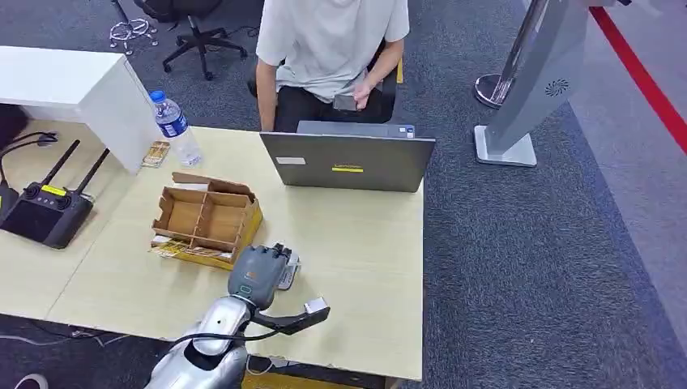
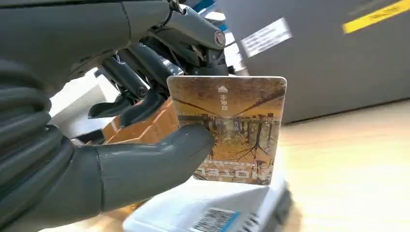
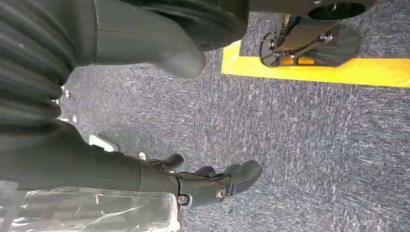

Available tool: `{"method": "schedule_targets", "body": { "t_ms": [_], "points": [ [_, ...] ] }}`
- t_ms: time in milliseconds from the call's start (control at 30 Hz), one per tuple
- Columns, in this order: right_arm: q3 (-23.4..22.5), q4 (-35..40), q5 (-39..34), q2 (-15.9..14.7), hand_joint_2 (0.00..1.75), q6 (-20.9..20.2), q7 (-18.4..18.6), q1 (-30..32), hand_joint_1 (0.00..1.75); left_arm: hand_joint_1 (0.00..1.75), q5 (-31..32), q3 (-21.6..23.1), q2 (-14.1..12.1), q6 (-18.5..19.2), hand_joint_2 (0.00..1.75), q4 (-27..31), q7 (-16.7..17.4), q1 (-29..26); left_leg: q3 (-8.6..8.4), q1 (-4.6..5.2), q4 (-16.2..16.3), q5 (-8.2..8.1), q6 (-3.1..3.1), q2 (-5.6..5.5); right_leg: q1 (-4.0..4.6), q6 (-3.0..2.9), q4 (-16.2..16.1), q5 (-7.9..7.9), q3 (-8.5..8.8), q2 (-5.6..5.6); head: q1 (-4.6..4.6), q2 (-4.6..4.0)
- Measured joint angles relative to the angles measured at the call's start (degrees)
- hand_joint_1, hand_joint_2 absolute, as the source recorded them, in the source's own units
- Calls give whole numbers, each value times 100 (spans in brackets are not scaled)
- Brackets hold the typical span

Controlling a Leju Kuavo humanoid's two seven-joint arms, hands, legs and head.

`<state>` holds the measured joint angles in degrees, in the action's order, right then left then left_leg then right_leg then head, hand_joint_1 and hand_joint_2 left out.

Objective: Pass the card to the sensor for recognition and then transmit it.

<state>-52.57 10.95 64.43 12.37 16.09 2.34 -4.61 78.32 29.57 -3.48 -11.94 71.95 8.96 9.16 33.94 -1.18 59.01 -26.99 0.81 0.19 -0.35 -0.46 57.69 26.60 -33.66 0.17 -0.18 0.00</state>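
Above the white sensor (image 2: 212,208), the left hand (image 2: 96,121) pinches the card (image 2: 237,121) upright.

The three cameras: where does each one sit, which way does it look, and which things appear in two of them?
Head view: high on the body, facing forward and down at the table; left hand shows.
Left wrist view: behind the left hand, which holds the card before the laptop.
Right wrist view: hanging, facing carpet; right hand shows.
Shared: left hand, laptop, cardboard box.
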Motion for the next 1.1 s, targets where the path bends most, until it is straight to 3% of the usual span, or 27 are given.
{"method": "schedule_targets", "body": {
  "t_ms": [233, 467, 567, 700, 867, 1000, 1100],
  "points": [
    [-33, 0, 35, 0, 175, -18, 15, -1, 0, 175, -116, -472, -142, 112, 175, 112, 4, -104, 0, 0, 0, 0, 0, -2, 0, 0, 0, 0, 0, -1, 0, 0],
    [-35, 0, 59, 0, 175, -63, 24, -1, 0, 175, -276, -625, -225, 441, 175, 95, -184, -111, -2, 0, 0, 0, 0, -3, 0, 0, 0, 0, 4, -3, 0, 0],
    [-35, 0, 105, 0, 175, -68, 11, -2, 0, 175, -341, -653, -251, 411, 175, 75, -282, -73, -4, 0, 0, 1, 0, -3, 0, 0, 0, 0, 4, -3, 0, 0],
    [-35, 0, 147, 0, 175, -70, -2, -2, 0, 175, -313, -653, -223, -342, 175, 123, -549, 1, -4, 0, 1, 2, 0, -3, 0, 0, 0, -1, 3, -2, 0, 0],
    [-33, 0, 269, 0, 175, -79, -17, -5, 0, 175, -7, -653, -201, -1546, 175, 644, -912, 89, -4, 0, 2, 1, 0, -1, 0, 0, 0, -1, 2, 0, -2, 0],
    [-2, 0, 422, 2, 175, -64, -17, -6, 0, 175, 159, -684, -203, -2414, 175, 1136, -1001, 329, -3, 0, 2, 1, 0, -9, 0, 0, 0, -1, 3, -7, 0, 0],
    [59, 0, 527, 2, 175, -81, -17, -6, 0, 175, 159, -831, -203, -2518, 175, 1259, -1014, 694, -2, -1, 2, 6, 1, -9, 1, -2, 0, -2, 2, -8, 0, 0]
  ]
}}
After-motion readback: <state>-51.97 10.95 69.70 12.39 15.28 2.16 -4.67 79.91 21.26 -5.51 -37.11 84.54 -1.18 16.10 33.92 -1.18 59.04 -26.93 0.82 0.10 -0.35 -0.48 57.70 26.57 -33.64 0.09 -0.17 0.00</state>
